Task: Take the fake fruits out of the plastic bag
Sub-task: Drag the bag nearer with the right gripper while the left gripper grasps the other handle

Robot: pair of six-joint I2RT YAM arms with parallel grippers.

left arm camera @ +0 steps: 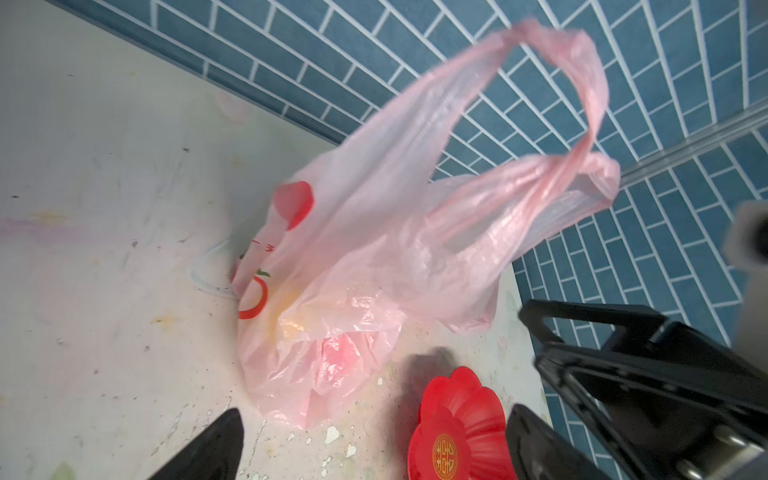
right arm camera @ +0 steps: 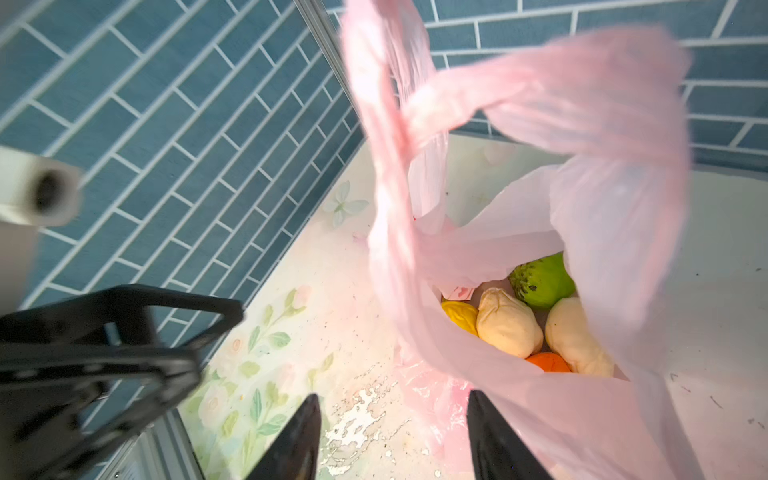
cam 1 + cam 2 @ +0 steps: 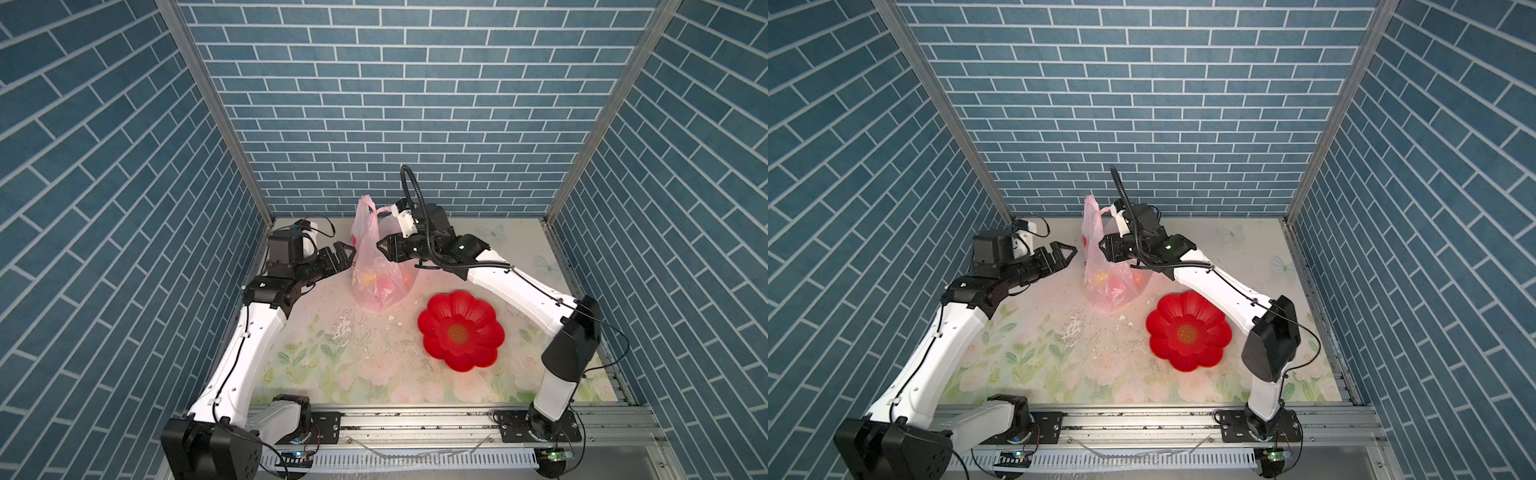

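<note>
In both top views: bag (image 3: 376,270) (image 3: 1106,276) upright at back-middle of worktop (image 3: 332,365), handles (image 3: 366,208) up, between the 2 pincers. Blue brick wall (image 3: 374,104) on 3 sides. Just left of bag: left pincer (image 3: 351,258), wide apart, nothing in it, tips toward bag; touching or not, cannot tell. At bag's right side, up near handles: right pincer (image 3: 382,249), partly in front of bag. Red flower-shaped dish (image 3: 461,330) near bag toward front-right, apart from it. Peeling paint patch (image 3: 345,328) on worktop just in front of bag. Fruits (image 3: 384,284) there only as blurred yellow, red and orange blotches through bag's lower half; shapes not readable.

Only in right wrist view, looking down the open mouth: fruits sharp at bag's bottom, green one (image 2: 542,280), 2 cream ones (image 2: 509,324) (image 2: 575,336), yellow one (image 2: 459,316), orange one (image 2: 548,361), packed touching. Same view: right pincer fingers (image 2: 299,440) apart, worktop and pink bag behind the gap, clamped on nothing; contact of 1 finger with bag, cannot tell. Handles blurred overhead. Also there: left pincer, blurred.

Only in left wrist view: red printed marks (image 1: 293,203) on bag's outer side, yellow and red tints through bag, both handle loops blurred, dish just beyond bag, right pincer close beside bag. Left pincer fingers (image 1: 208,453) far apart here too, bag and dish behind the gap, nothing between.
</note>
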